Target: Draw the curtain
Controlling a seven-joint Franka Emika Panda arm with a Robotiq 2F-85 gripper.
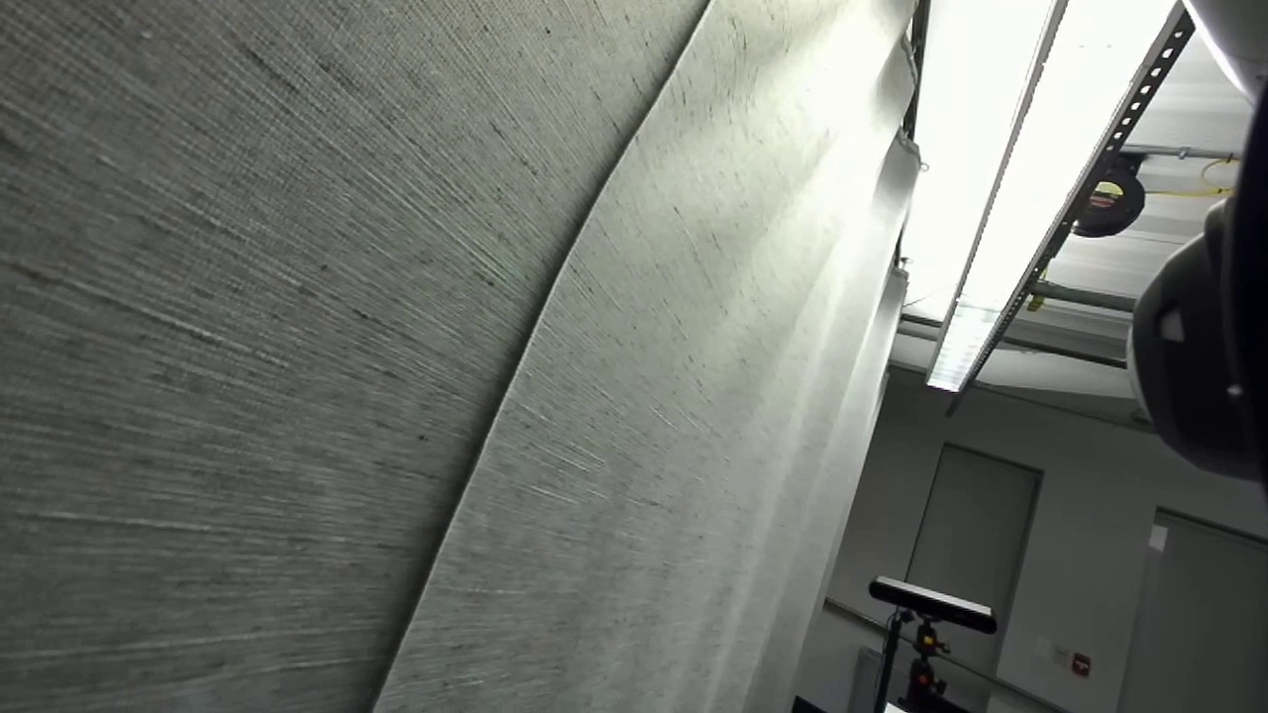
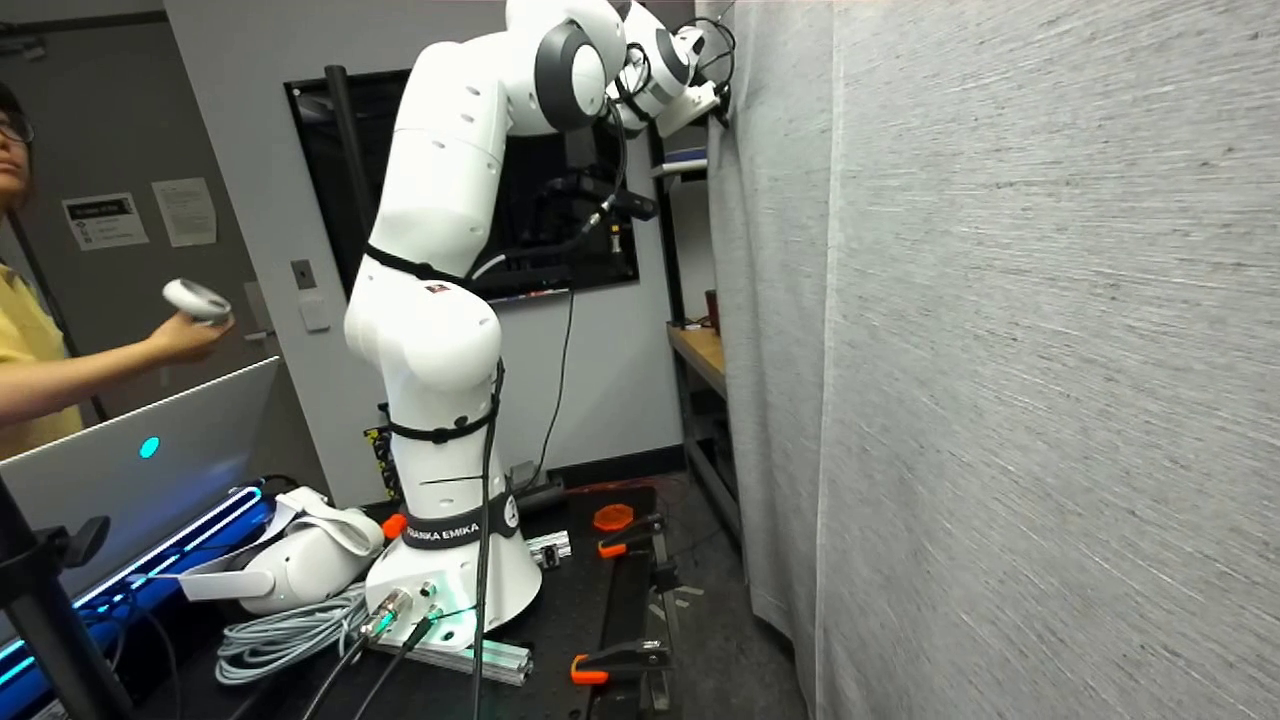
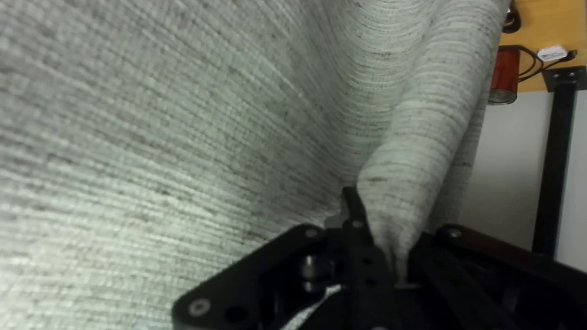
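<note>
The curtain [image 2: 1040, 350] is a very large pale grey-white woven sheet. It hangs along the right side of an exterior view and also fills most of an exterior view [image 1: 634, 396], with its upper edge on hooks near the ceiling. In the wrist view the curtain [image 3: 183, 137] covers the left and middle. My gripper [image 3: 390, 229] is shut on a bunched fold of the curtain, which narrows between the black fingers. The right fingertip is hidden behind the fabric. In an exterior view the gripper [image 2: 720, 105] is high up at the curtain's far edge, partly hidden by it.
A shelf with a wooden top [image 2: 700, 350] stands behind the curtain's far edge. A red can [image 3: 504, 75] is on the wooden surface. A ceiling light [image 1: 1030, 178] is close to the curtain's top. A camera on a stand [image 1: 931, 604] is beyond the curtain. A person holds a controller [image 2: 197, 300].
</note>
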